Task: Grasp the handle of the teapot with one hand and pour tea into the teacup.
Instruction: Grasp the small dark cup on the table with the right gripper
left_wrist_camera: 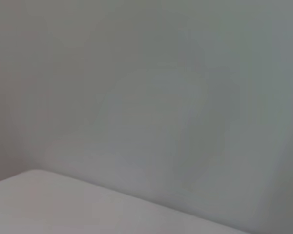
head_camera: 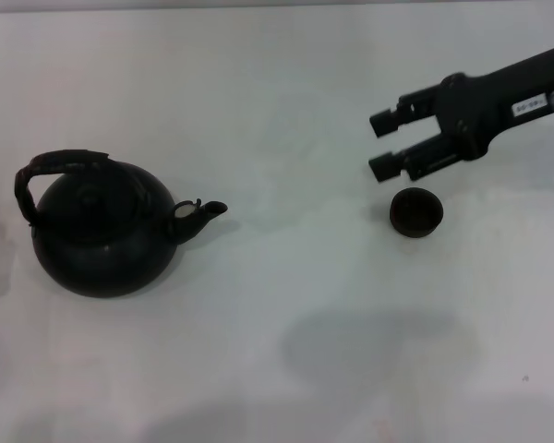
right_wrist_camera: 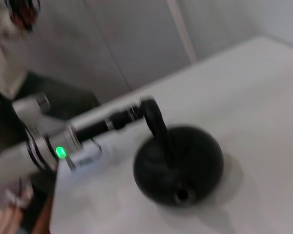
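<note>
right gripper (head_camera: pixel 388 143) comes in from the far right with its two black fingers spread apart and nothing between them, the tips pointing left across the table (head_camera: pixel 286 369) and hanging just beyond and a little left of the teacup (head_camera: pixel 416 211). from where i stand it is not touching the cup. the teapot (head_camera: pixel 106 231) sits on the left side of the table, well apart from both gripper and cup, upright, lid on, its stubby spout (head_camera: pixel 208 212) aimed right, toward the cup. its arched handle (head_camera: pixel 51 166) rises over the far-left part of the body, and the arch seems to run roughly left to right, in line with the spout, so the open fingers would have to straddle it from above or across. the right wrist view looks straight at the pot, spout mouth facing the camera and the handle standing up behind it, which fits a gripper lined up along the pot's long axis. so the pot lies straight to the left of the fingers, a long reach across bare tabletop. the left arm shows in no head picture at all; only its silver wrist with a green light (right_wrist_camera: pixel 60 152) appears beyond the pot, so it may be the nearer one, though parked. no pour has begun and the cup looks dark and empty.
</note>
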You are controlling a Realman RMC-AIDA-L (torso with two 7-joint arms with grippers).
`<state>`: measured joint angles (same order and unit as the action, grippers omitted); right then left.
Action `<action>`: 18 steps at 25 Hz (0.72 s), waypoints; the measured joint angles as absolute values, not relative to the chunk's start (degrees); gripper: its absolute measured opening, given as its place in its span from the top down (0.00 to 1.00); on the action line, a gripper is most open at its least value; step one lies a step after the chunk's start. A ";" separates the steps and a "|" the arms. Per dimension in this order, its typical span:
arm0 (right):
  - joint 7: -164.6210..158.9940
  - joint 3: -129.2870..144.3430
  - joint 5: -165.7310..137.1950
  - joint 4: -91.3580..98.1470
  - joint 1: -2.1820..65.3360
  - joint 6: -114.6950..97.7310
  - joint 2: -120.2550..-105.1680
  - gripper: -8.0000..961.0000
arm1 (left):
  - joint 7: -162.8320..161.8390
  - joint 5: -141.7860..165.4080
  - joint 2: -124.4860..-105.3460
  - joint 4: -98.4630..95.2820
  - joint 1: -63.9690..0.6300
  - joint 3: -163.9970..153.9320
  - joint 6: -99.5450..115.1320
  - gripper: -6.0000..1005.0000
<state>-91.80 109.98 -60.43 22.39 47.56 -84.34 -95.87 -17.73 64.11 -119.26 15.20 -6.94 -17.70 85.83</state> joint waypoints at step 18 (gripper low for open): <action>-112.47 71.79 -132.59 65.08 35.77 -91.20 -115.06 0.11 | -17.84 63.77 -119.26 14.49 -6.84 -17.34 87.22 0.25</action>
<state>-112.47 71.80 -132.59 65.08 35.77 -91.20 -115.06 -17.84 63.77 -119.26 14.50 -6.84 -17.34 87.22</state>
